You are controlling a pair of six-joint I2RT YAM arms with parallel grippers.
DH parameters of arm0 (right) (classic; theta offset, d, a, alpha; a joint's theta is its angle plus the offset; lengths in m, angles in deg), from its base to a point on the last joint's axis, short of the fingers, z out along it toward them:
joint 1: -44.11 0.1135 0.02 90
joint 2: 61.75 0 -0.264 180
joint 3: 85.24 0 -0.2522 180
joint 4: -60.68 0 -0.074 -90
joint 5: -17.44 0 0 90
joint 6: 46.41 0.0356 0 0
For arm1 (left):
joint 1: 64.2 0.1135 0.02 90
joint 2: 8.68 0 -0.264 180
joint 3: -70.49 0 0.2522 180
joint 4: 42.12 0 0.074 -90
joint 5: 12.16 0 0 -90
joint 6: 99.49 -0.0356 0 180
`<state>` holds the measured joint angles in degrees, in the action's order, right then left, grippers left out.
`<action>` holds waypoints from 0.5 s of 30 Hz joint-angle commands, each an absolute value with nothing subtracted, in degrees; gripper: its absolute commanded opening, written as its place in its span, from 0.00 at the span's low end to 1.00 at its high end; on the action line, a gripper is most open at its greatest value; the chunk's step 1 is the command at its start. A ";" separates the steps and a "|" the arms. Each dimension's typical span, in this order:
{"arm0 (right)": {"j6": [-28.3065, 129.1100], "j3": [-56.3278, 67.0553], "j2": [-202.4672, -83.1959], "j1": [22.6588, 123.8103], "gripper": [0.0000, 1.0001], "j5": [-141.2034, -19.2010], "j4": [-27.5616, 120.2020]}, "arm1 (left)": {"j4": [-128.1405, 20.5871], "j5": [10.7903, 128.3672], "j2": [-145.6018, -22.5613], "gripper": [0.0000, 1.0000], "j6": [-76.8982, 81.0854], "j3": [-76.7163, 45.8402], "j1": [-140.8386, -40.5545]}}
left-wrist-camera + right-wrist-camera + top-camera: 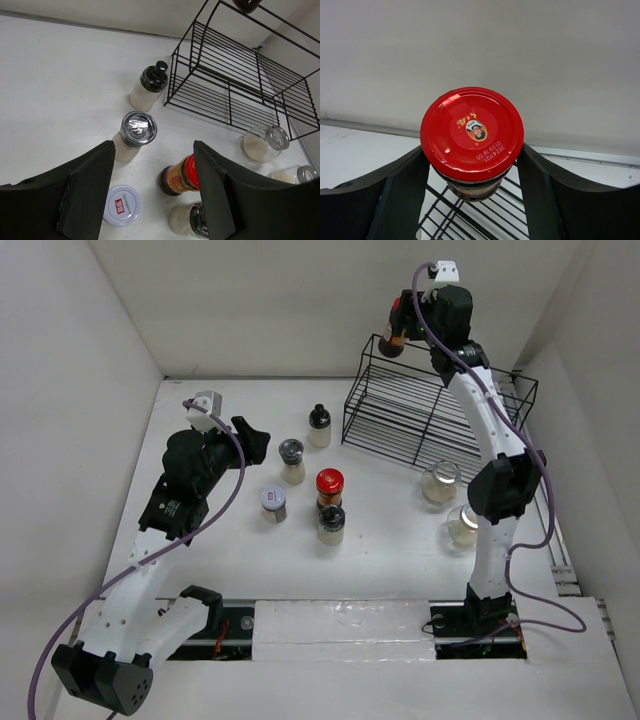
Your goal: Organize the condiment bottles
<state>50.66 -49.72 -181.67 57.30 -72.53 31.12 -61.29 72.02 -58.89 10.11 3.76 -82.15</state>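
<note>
My right gripper (398, 328) is shut on a red-lidded dark jar (472, 132) and holds it upright above the back left corner of the black wire rack (430, 410). On the table stand a black-capped pale bottle (319, 426), a shiny-lidded shaker (291, 461), a second red-lidded jar (330, 487), a white-lidded jar (273, 504) and a dark-capped pale bottle (331, 524). Two squat clear jars (440, 483) (463, 526) sit in front of the rack. My left gripper (255, 440) hovers open left of the shaker (134, 135), holding nothing.
The rack (240, 85) stands at the back right with both shelves bare. White walls close in the table at the back and on both sides. The right arm's purple cable loops beside the rack.
</note>
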 commanded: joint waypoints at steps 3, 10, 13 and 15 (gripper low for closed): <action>51.23 -49.27 -180.40 58.16 0.54 -70.72 44.63 | -58.61 71.25 -58.69 0.59 10.11 3.91 -82.30; 48.52 -45.49 -181.63 60.18 0.55 -68.96 45.95 | -58.61 71.25 -58.69 0.59 10.11 3.91 -82.30; 47.81 -43.46 -181.63 61.33 0.57 -68.17 45.95 | -58.61 71.25 -58.69 0.59 10.11 3.91 -82.30; 47.19 -42.76 -181.63 61.94 0.59 -67.03 46.48 | -58.61 71.25 -58.69 0.59 10.11 3.91 -82.30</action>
<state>48.45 -41.78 -183.61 60.27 -68.81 34.53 -61.27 72.02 -58.96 10.11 3.76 -82.15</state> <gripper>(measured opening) 0.711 0.595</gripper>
